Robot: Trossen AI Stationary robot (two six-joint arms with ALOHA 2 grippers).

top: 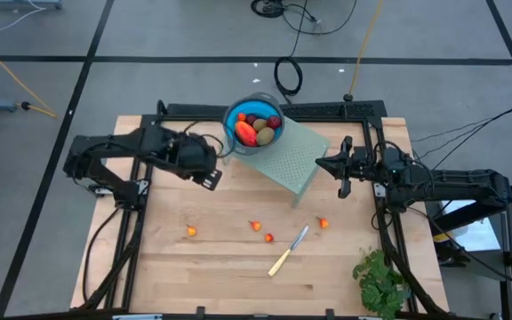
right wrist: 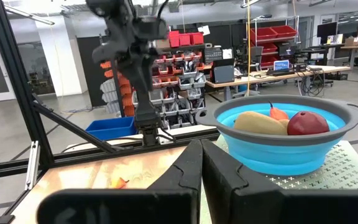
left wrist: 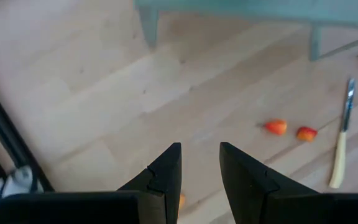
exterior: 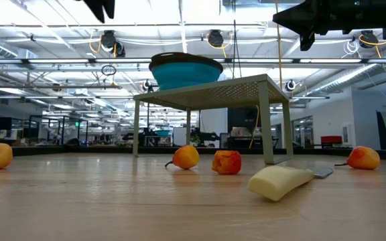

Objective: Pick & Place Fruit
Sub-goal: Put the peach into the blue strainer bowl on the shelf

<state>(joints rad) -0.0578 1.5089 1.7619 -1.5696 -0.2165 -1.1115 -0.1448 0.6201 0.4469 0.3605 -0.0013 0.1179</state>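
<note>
A blue bowl [top: 254,124] stands on a pale green perforated stand [top: 292,156] at the table's far middle. It holds a brownish-green oval [right wrist: 258,122], a dark red ball [right wrist: 307,123] and a red-orange piece [top: 245,133]. Several tiny orange-red fruits lie on the wood: one [top: 191,231] to the left, two [top: 256,226] [top: 268,237] in the middle, one [top: 323,223] to the right. My left gripper [top: 210,178] hangs open above the table left of the stand, its fingers [left wrist: 166,171] around nothing. My right gripper [top: 345,169] is shut, level, beside the stand's right edge.
A pale-handled knife [top: 289,251] lies near the middle fruits, and a leafy green bunch [top: 380,280] sits at the near right corner. Black frame rails [top: 132,240] run along both sides of the table. Bare wood lies at the near left.
</note>
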